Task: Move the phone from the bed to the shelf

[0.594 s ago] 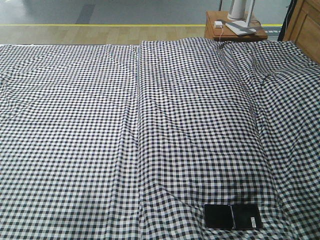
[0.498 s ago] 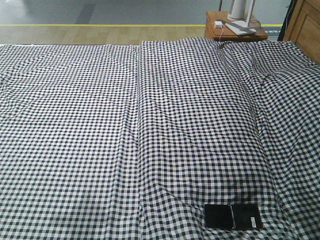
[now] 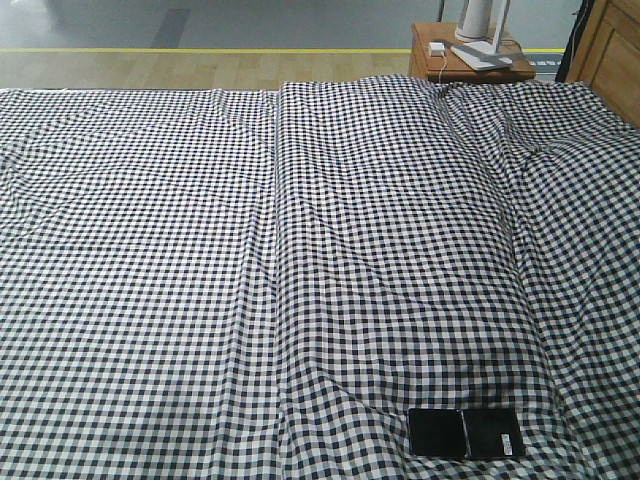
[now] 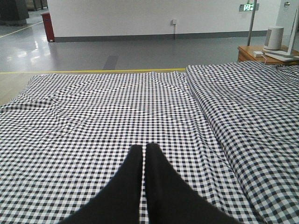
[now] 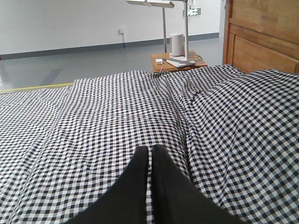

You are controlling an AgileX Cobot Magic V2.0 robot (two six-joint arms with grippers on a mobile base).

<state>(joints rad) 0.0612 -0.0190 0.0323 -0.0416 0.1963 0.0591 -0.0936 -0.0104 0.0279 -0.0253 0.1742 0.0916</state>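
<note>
reach stage: phone (image 3: pixel 465 433) lies flat on the bed (image 3: pixel 200 250), left tool (image 4: pixel 144 148) and right tool (image 5: pixel 150 149) both pinched together and empty, so one must spread and come down on it.

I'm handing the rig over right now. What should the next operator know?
Left gripper: shut, empty, over the bed.
Right gripper: shut, empty, over the bed too.
Phone: flat on the bed, right of the seam, at the near edge of the front view, no gripper on it.
Done: nothing yet.
To do: grasp the phone, carry it to the shelf, which I cannot pick out for sure.
</note>
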